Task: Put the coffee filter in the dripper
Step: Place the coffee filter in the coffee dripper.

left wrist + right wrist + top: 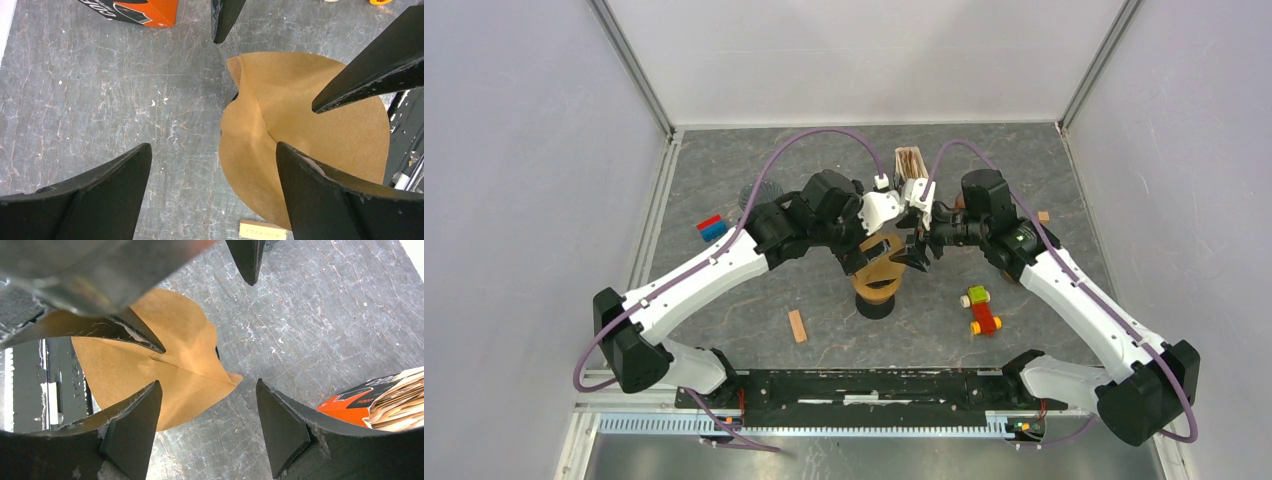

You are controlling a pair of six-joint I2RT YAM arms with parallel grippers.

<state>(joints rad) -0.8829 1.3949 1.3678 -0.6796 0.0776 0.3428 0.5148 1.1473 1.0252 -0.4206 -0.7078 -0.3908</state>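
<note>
I see both arms meeting at the middle of the frame in the top view, over the dripper (pixel 874 305), where the brown coffee filter (pixel 320 135) sits folded and puckered in its mouth. My left gripper (pixel 214 150) stands fully open and holds nothing; one finger overlaps the filter's near edge and the other is over bare table. My right gripper (pixel 209 385) is also well open and holds nothing, and the filter's pointed flap lies between its fingers. Whether any finger touches the paper I cannot tell. The table (pixel 824 330) is grey, marbled stone-look, boxed in by pale walls (pixel 524 150). An orange box (pixel 360 400) of filters stands upper centre; its lettering is too cropped to read. A wooden block (pixel 797 325) lies lower left of the dripper.
</note>
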